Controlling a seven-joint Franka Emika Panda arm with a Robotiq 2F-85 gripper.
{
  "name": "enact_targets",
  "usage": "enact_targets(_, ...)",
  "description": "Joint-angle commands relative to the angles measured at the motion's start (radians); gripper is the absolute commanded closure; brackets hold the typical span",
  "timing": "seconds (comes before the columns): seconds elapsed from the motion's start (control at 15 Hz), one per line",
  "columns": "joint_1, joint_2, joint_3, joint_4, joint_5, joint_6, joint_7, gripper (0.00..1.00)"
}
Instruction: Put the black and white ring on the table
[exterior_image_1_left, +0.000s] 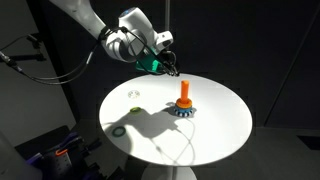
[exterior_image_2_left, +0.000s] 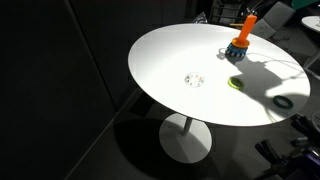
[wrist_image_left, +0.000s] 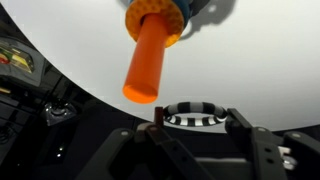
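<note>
Smooth matt table (exterior_image_1_left: 220, 120) (plastic-looking peg (wrist_image_left: 148, 60))

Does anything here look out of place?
Nothing broken, but a pale ring and a green ring lie loose on the table, off the orange peg; the black and white ring sits between the jaws.

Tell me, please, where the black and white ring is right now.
In the wrist view, the black and white ring sits low in the middle, held in the gripper, just below the orange peg and over the white table.
</note>
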Motion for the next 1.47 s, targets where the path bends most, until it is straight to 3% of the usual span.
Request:
enact_targets(0.0,-0.057,-0.079,0.107,-0.052,0.1,-0.109,-0.114,0.61)
enact_targets(0.4,-0.079,-0.088,0.148,-0.081,0.265,-0.223,-0.275,0.61)
enact_targets(0.8,-0.075,-0.079,0.146,-0.122,0.344,-0.309,-0.385,0.61)
enact_targets(0.87,-0.089,-0.077,0.16,-0.125,0.333,-0.33,-0.382,0.23)
enact_targets(0.93,-0.088,-0.075,0.158,-0.13,0.325,-0.346,-0.381,0.09)
enact_targets(1.07,-0.087,-0.076,0.157,-0.132,0.314,-0.387,-0.379,0.0)
enact_targets(1.4,-0.09,-0.085,0.152,-0.102,0.325,-0.591,-0.405,0.0)
